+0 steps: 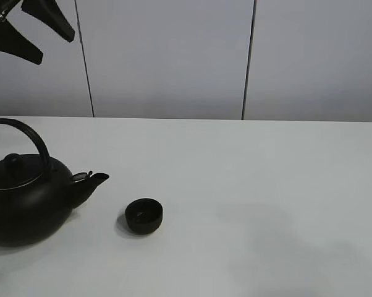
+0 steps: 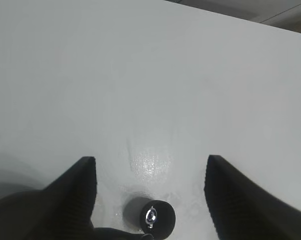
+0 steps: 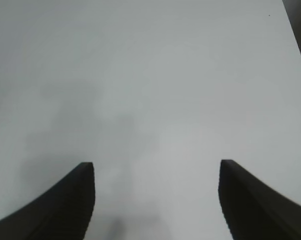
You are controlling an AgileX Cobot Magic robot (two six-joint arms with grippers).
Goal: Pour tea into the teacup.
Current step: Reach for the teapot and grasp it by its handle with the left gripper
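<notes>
The white bench (image 1: 266, 204) carried two things, both on its left part. The big black teapot (image 1: 25, 198) sat with its arched handle upright. The small teacup (image 1: 144, 215) stood mouth up just beside the spout, not touching it.

The pot looked heavy. As I judged it, a hold taken off-centre on the handle could let it swing and slop tea early. The spout pointed to the right, with the cup a little nearer the camera than its line, so a tilt without lining up first would likely wet the bench. The teacup looked light and low, and a brush from the spout or a finger could shove or tip it.

The left hand (image 2: 148, 164) hung high above the pot, fingers spread apart and holding nothing. The right hand (image 3: 155, 164) was likewise spread and empty over bare bench.

For room, the bench to the right of the cup lay open, and the wall stood well behind. The pot ran off the left of the exterior view, so I could not tell how near it sat to that bench edge; perhaps close.
</notes>
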